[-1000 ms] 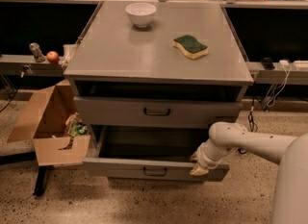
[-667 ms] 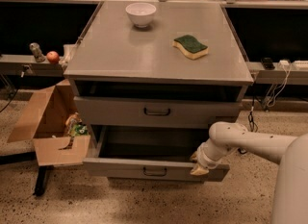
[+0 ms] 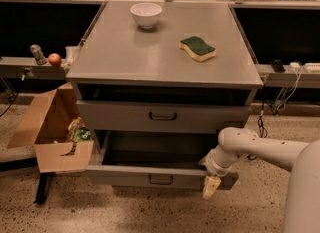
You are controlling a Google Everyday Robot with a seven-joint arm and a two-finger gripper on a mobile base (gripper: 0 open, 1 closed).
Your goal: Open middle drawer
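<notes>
**Grey steel drawer out, gripper at its right end**

The middle drawer (image 3: 125,176) stood pulled well out of the cabinet (image 3: 150,57), its dark interior open beneath the uppermost drawer (image 3: 115,116). Its flat front ran side to side across the cabinet's face, with the small loop handle (image 3: 160,179) at its centre. The gripper (image 3: 211,186) hung pointing downward at the right end of that front, off the cabinet's front right corner and well to the right of the handle. It was open, not clamped on the front's edge. The arm (image 3: 260,147) reached in from the cabinet's right. The task looked largely done. Any further pull would likely run straight out from the cabinet, square to the drawer's long axis. Drawn from the end and not the centre, it might skew.
</notes>
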